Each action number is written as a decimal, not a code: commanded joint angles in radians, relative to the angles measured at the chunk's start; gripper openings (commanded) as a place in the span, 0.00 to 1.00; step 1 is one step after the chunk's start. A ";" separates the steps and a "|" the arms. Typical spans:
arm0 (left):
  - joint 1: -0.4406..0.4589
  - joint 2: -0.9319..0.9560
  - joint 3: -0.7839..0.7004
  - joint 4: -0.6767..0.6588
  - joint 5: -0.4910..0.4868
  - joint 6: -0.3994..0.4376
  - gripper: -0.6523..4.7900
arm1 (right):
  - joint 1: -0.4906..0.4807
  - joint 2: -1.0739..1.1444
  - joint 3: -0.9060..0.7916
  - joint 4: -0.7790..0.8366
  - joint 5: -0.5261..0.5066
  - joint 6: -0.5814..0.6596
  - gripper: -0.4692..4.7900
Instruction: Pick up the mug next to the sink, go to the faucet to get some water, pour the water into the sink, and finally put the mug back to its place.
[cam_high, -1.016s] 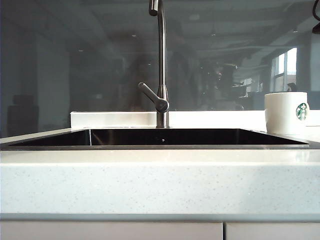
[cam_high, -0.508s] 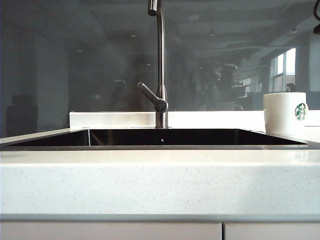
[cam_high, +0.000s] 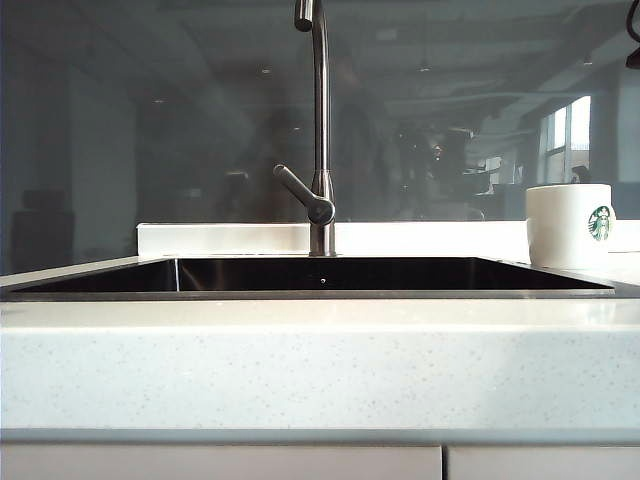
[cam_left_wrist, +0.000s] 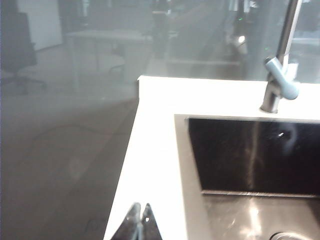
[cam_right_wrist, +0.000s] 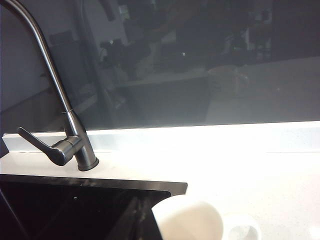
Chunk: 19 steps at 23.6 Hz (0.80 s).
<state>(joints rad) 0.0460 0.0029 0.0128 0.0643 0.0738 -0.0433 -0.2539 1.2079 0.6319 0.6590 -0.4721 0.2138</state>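
The white mug (cam_high: 570, 225) with its green logo stands upright on the countertop at the right end of the sink (cam_high: 320, 294). Behind the basin's middle rises the faucet (cam_high: 321, 130), its lever angled out to the left. Of my grippers, only the tip of the right one shows in the exterior view. My right gripper (cam_right_wrist: 141, 212) is shut and holds nothing. It hangs over the countertop right beside the mug (cam_right_wrist: 187, 220), with the faucet (cam_right_wrist: 75, 140) beyond. My left gripper (cam_left_wrist: 141, 210) is shut and empty, above the counter strip at the far end of the sink (cam_left_wrist: 250, 150) from the mug.
The pale speckled countertop (cam_high: 320, 360) runs across the front, with cabinet fronts (cam_high: 220, 462) below it. A dark reflective glass wall (cam_high: 150, 130) stands behind a low white ledge (cam_high: 220, 238). The counter ends at an edge (cam_left_wrist: 125, 165) beside my left gripper, with floor beyond.
The whole exterior picture has slid a few pixels to the left. The mug, the faucet and the sink keep their places relative to each other.
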 joint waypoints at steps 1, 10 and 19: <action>0.001 0.001 -0.003 0.005 -0.010 -0.020 0.11 | 0.000 -0.002 0.003 0.014 0.002 0.003 0.07; 0.002 0.001 -0.003 0.045 -0.036 -0.016 0.11 | 0.000 -0.002 0.003 0.014 0.002 0.003 0.07; 0.002 0.001 -0.003 0.046 -0.029 -0.017 0.11 | 0.000 -0.002 0.003 0.014 0.002 0.003 0.07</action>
<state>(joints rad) 0.0463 0.0032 0.0063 0.0937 0.0418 -0.0608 -0.2543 1.2079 0.6319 0.6590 -0.4721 0.2138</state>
